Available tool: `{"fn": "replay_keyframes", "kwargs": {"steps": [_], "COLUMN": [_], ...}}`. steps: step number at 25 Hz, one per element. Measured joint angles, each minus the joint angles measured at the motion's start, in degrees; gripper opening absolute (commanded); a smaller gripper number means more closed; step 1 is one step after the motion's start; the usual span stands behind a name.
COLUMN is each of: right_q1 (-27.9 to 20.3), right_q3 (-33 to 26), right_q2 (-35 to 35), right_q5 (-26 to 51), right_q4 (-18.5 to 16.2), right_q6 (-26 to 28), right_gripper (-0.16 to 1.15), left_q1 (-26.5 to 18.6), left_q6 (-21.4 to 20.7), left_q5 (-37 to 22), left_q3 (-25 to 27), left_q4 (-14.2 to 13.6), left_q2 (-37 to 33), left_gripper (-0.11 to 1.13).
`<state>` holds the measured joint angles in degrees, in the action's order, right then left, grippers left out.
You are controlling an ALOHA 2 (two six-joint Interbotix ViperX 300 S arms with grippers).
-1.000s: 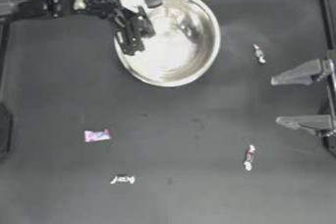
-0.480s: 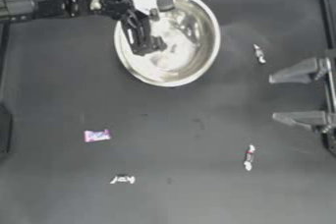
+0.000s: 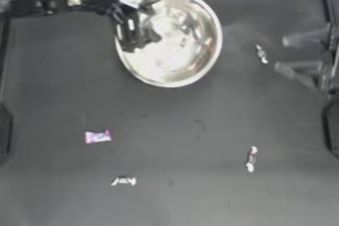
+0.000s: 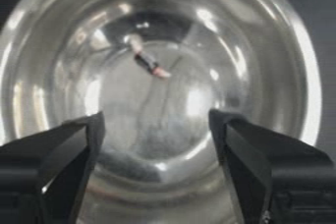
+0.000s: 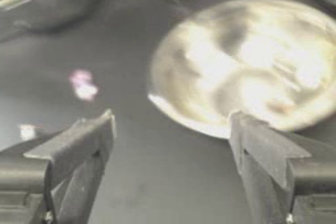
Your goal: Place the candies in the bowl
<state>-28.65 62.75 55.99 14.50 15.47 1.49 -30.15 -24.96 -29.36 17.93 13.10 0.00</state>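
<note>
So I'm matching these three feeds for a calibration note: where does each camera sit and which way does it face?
Top view: above the table, looking straight down; left gripper over the bowl, right gripper at the right edge.
Left wrist view: on the left arm, looking down into the bowl at one candy, between its open jaws.
Right wrist view: on the right arm, looking across the table, own jaws open.
All three views share the bowl.

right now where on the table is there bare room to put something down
The widest bare stretch is mid-table, between the pink candy and the white candy, below the bowl. It is crowded at the bowl's left rim, where the left gripper hangs with open jaws over it, one candy inside.
</note>
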Motion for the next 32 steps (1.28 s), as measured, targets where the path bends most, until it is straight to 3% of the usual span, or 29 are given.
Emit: {"fn": "replay_keyframes", "kwargs": {"steps": [7,18,23,28,32], "right_q1": [-9.8,-13.7,-14.1,-12.9,-11.5], "right_q3": [-3.0,-11.0,-14.2,-15.6,-16.7], "right_q2": [-3.0,-21.9,-28.1,-31.4,-33.8], "right_q5": [9.3,14.9,18.6,22.3,24.4], "right_q4": [0.8,0.2,-7.3,-17.3,-22.9], "right_q6": [0.6,2.5,9.3,18.0,23.0], "right_gripper": [0.98,0.96,0.94,0.93,0.93], "left_q1": [1.6,6.2,6.9,7.4,7.9], "left_q6": [0.4,4.2,6.3,6.6,7.2], "left_q5": [4.4,9.2,11.3,11.6,11.8], "left_q3": [5.9,14.5,18.3,19.7,20.0], "left_q4": [0.0,0.2,0.3,0.3,0.3], "left_q2": [-8.8,-20.3,-23.7,-24.9,-24.9], "left_gripper": [0.95,0.95,0.95,0.95,0.95]}}
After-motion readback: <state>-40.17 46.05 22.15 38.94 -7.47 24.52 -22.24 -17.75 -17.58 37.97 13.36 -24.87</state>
